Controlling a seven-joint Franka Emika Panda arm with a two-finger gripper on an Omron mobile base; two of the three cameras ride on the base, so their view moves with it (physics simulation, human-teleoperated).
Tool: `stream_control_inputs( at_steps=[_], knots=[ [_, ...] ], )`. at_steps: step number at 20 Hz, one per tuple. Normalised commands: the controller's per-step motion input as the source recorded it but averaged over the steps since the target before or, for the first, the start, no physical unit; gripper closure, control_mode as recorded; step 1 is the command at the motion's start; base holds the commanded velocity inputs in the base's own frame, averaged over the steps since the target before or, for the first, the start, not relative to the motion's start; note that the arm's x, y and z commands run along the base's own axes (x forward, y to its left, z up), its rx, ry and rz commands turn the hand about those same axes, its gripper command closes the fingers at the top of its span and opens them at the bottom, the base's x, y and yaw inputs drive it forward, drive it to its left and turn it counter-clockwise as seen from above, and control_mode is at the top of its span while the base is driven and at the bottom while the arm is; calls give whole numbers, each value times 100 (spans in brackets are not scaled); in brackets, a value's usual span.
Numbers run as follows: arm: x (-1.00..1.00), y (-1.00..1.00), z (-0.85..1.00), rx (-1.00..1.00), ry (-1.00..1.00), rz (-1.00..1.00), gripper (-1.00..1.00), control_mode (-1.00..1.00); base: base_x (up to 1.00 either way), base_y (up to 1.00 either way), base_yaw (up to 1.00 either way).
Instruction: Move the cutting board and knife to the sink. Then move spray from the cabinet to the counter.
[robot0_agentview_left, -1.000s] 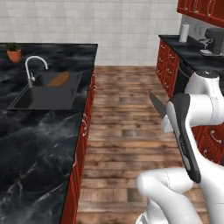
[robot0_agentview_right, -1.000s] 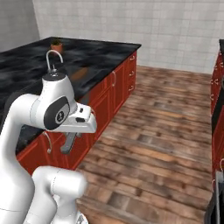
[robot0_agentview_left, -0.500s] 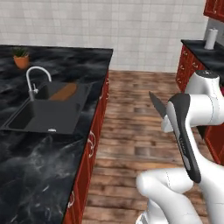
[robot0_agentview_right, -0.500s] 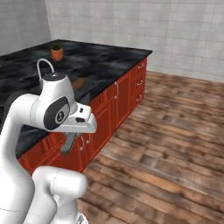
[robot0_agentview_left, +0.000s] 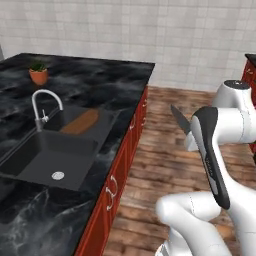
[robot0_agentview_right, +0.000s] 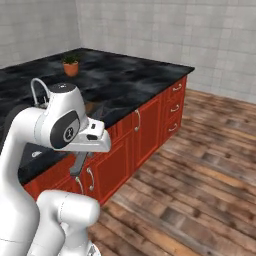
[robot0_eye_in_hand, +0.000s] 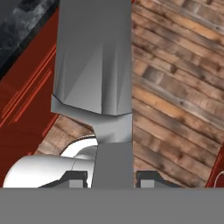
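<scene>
The knife (robot0_agentview_left: 178, 120) stands with its dark blade pointing up beside my arm, over the wooden floor right of the counter (robot0_agentview_left: 100, 80). My gripper (robot0_eye_in_hand: 111, 177) is shut on its light grey handle (robot0_eye_in_hand: 98, 65), which rises between the two fingertips (robot0_eye_in_hand: 74, 178). The brown cutting board (robot0_agentview_left: 80, 121) leans inside the black sink (robot0_agentview_left: 30, 167), its far end resting on the back rim. The knife's handle (robot0_agentview_right: 80, 162) hangs below my hand in the right base view. The spray and the cabinet are out of view.
A curved silver faucet (robot0_agentview_left: 42, 105) stands behind the sink. A potted plant (robot0_agentview_left: 38, 74) sits far back on the worktop. Red drawers (robot0_agentview_right: 150, 135) with short handles line the counter's side. Open wooden floor (robot0_agentview_right: 200, 175) stretches to my right.
The whole picture has shifted: the base has moved, so the sink and counter now appear nearer and larger. The arm keeps its pose with the knife held.
</scene>
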Motion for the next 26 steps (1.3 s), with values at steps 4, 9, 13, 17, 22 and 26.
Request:
stream_control_inputs(
  at_steps=[4, 9, 13, 17, 22, 26],
  knots=[
    [0, 0, 0, 0, 0, 0, 100, 100, 88, -19, 34],
    [0, 0, 0, 0, 0, 0, 100, 100, 57, -35, 52],
    [0, 0, 0, 0, 0, 0, 100, 100, 41, -39, 70],
    [0, 0, 0, 0, 0, 0, 100, 100, 42, -39, 86],
    [0, 0, 0, 0, 0, 0, 100, 100, 36, -36, 89],
    [0, 0, 0, 0, 0, 0, 100, 100, 19, -58, 79]
  ],
)
